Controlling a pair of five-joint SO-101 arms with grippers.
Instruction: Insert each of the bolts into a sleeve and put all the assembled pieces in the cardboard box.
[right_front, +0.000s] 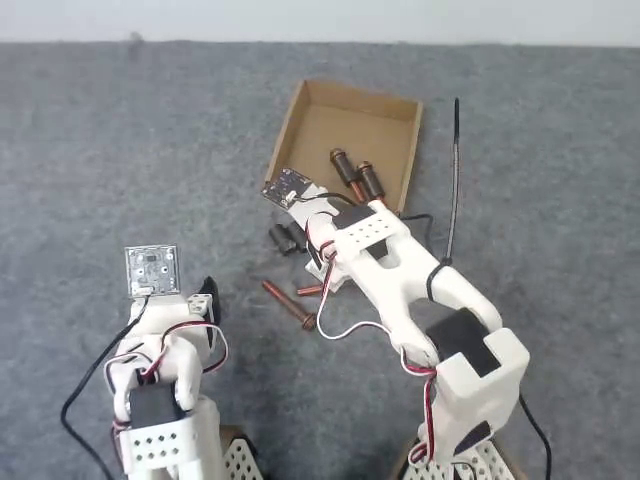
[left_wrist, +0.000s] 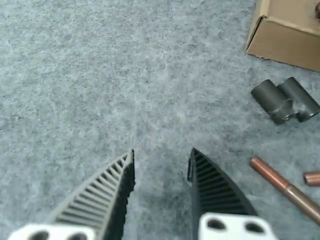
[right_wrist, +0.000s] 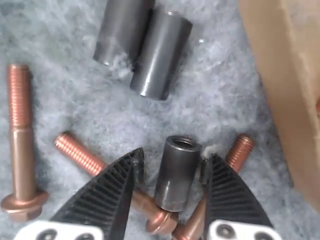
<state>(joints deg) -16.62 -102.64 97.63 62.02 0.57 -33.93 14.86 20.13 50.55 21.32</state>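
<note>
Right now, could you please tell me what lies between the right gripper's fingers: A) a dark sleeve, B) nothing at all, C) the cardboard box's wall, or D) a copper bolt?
A: in the right wrist view a dark sleeve sits in the gap of the right gripper, whose jaws stand open around it.

Robotics lab, grey felt table (right_front: 100, 140), wired arms (right_front: 410, 280)

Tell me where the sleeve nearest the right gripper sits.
In the right wrist view, the sleeve sits between the right gripper's open fingers, among the copper bolts, with two more sleeves nearby.
</note>
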